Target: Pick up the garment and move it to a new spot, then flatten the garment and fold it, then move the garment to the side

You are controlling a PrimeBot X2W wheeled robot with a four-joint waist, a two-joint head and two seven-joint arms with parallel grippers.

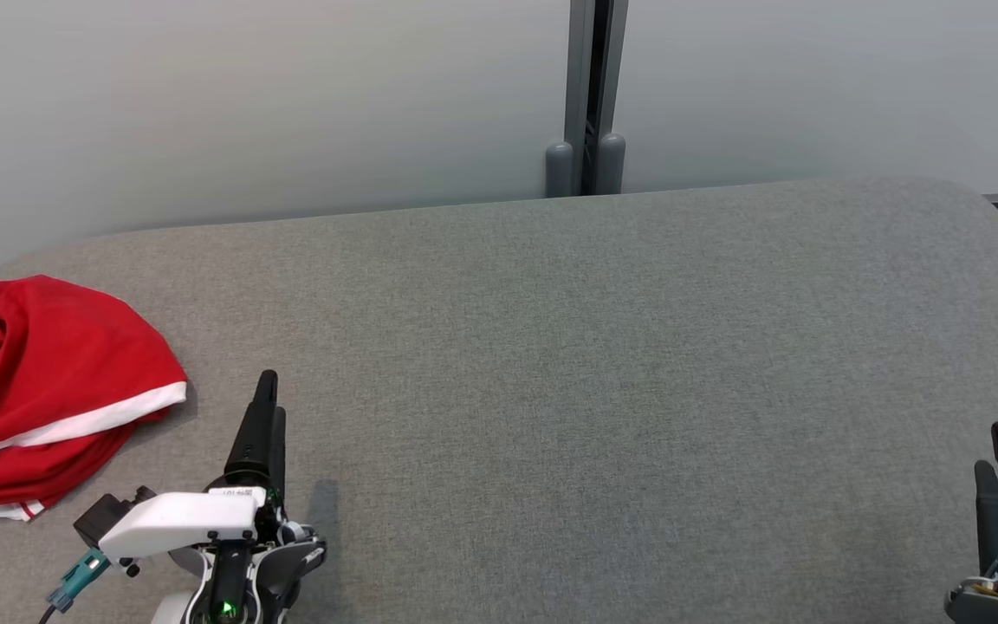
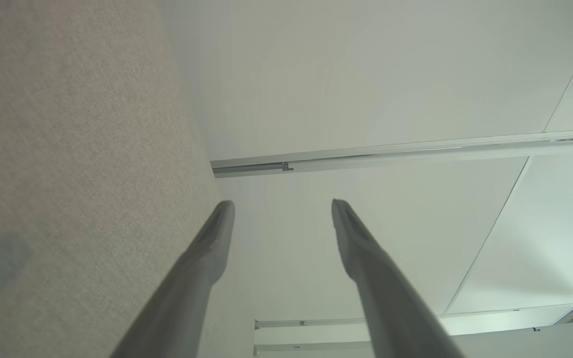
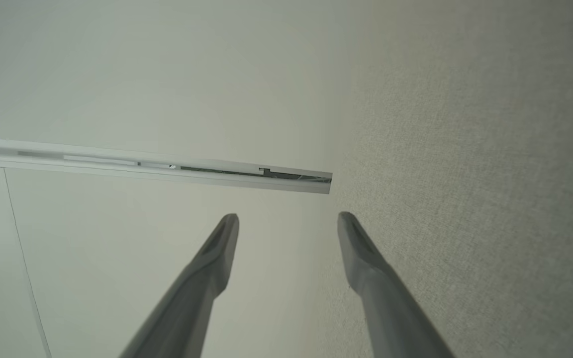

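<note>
Progress reads as zero to me: garment [image 1: 40, 381] is a crumpled heap, not lifted, flattened or folded. All stages are left: pick and relocate, flatten and fold, shift aside.

Near edge first. Left gripper [image 1: 267, 390] sits low left in head view, pointing up-frame. It is edge-on there, so the gap is hard to judge. Left wrist view settles it: two fingers [image 2: 207, 258] well apart with nothing between them, grey fabric to one side, pale wall beyond. It holds nothing and touches nothing I can see. Right gripper [image 1: 993, 451] sits low right, partly cut by the frame. Its wrist view shows the same: spread, empty gap, no cloth.

Next out is the garment, red with white trim bands. It lies at far left of surface [image 1: 551, 347], partly cut off by the frame's left edge. It is just left of and slightly beyond left gripper, with no contact, and well apart from right gripper.

Further out, bare grey fabric runs across middle and right. By my read that leaves room for a new spot. Behind it is wall [image 1: 291, 104], with a grey post [image 1: 587, 104] at the far edge.

Likely next: left arm goes for the heap, since it is closest.
</note>
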